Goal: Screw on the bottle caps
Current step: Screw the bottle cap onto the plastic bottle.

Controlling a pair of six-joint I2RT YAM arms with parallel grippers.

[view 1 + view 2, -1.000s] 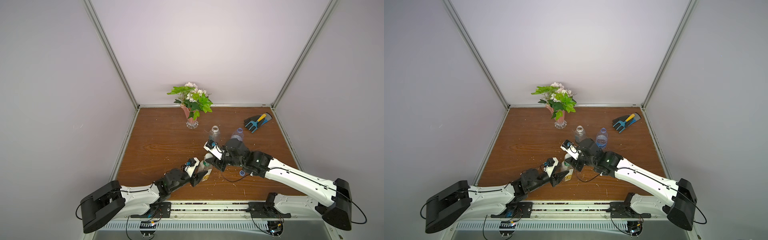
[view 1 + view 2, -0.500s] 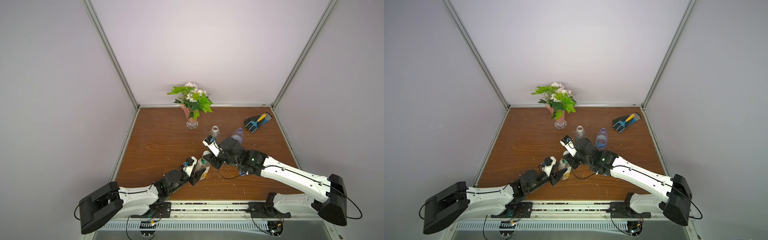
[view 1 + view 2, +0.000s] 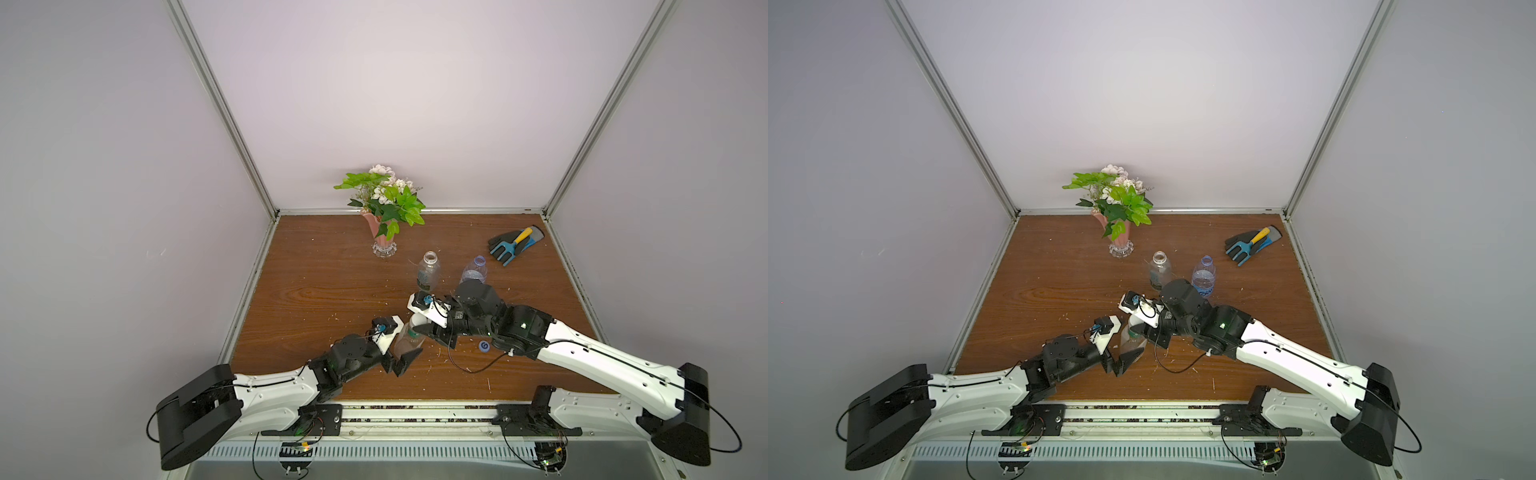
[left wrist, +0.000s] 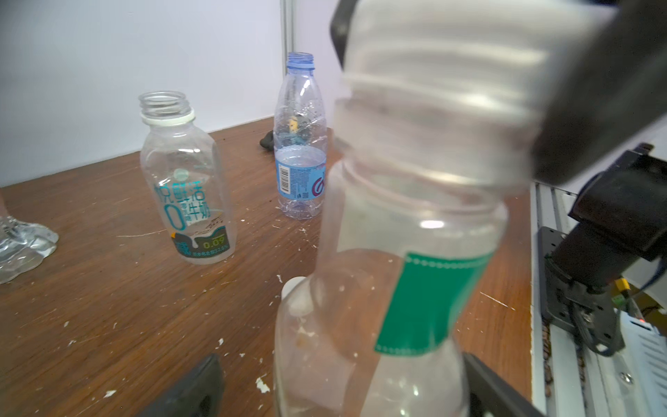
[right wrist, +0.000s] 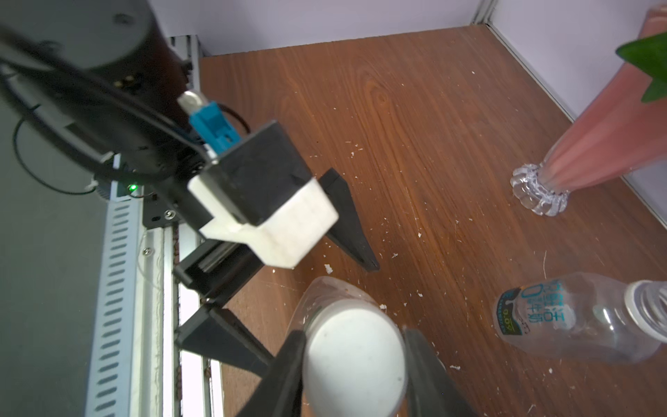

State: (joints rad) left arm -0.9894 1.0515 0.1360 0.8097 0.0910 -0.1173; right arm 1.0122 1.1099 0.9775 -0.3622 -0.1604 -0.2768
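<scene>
My left end effector (image 3: 402,348) is spread wide either side of the green-labelled bottle (image 3: 406,340), low centre of a top view. My right end effector (image 5: 355,375) pinches the white cap (image 5: 352,343) on its neck. The blue cap (image 3: 483,345) lies nearby.

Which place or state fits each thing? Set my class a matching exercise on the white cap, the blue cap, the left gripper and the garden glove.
Things:
1. white cap
2. blue cap
3. left gripper
4. garden glove

Places or states:
A. lying loose on the table, on no bottle
B. open, a finger on each side of the green-labelled bottle
C. near the table's far right corner
D. pinched in the right gripper, on top of a bottle neck

Pairs: 1-D, 2-A, 3-B, 4-C
</scene>
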